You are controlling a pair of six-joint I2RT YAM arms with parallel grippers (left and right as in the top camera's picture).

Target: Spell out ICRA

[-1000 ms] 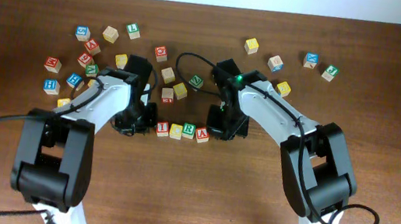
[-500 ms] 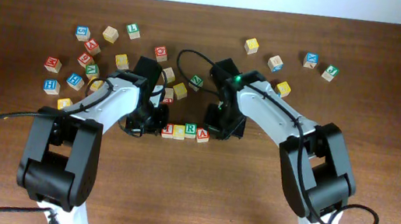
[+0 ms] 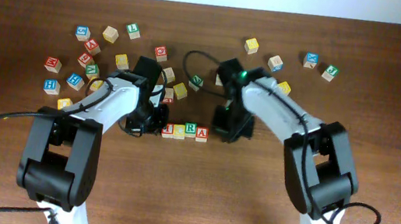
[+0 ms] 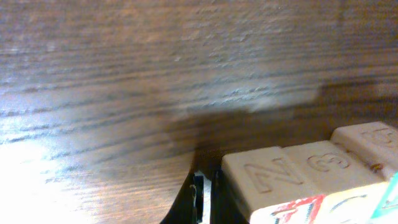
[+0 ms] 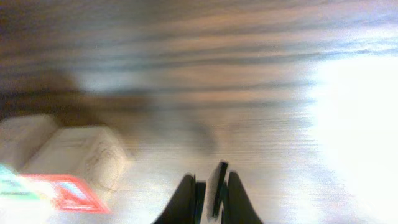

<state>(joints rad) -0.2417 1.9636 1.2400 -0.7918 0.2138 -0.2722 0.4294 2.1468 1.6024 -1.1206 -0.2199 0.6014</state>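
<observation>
Your row of four painted wooden letter blocks (image 3: 185,131) sits mid-worktop. Looks approx. done, but the first letters are too small to read. Left gripper (image 4: 205,191) & right gripper (image 5: 209,188) flank it, jaws pinched together, empty.

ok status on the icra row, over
Left claw shut, at left end of letter-block row. Right claw shut, just off its right end. Four blocks, lined up close. Spare blocks behind, none in the way.
</observation>
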